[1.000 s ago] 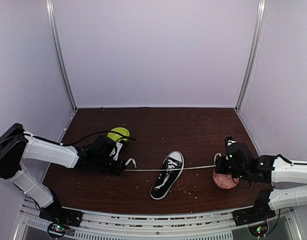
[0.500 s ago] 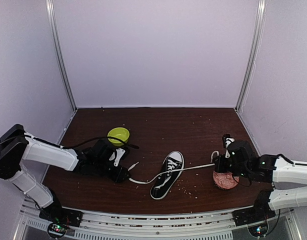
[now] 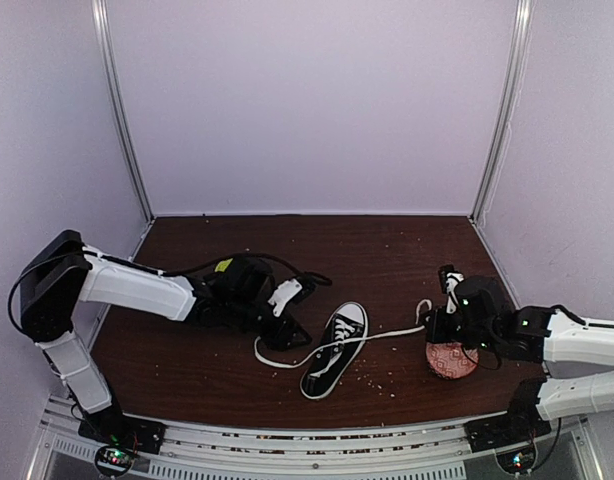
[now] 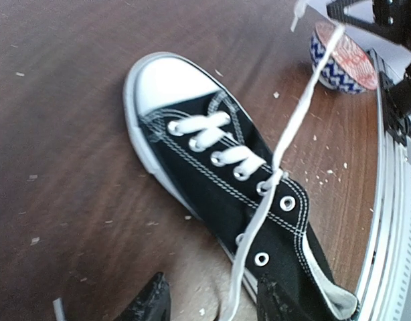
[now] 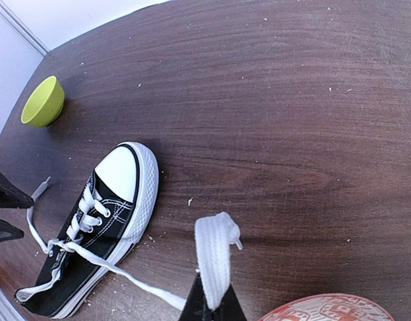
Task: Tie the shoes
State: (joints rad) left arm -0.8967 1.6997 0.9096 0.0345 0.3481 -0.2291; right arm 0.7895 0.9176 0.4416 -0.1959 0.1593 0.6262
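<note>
The sneaker (image 3: 334,352) stands on its sole in the middle of the tabletop (image 3: 387,250), between the two arms. Its long axis runs from the heel, toward the near edge, to the white toe cap, which points at the far wall and leans a little right. The right end effector (image 5: 211,306) is clamped on the tip of one lace (image 5: 215,251), raised just beside a patterned bowl (image 3: 450,362). The left end effector (image 4: 213,304) hangs with its fingers apart and holds nothing, while the other lace (image 4: 242,267) runs between them. A hard pull from the right could drag or swivel the light shoe, or draw lace through the eyelets. The left fingers could also close and miss the thin strand.
</note>
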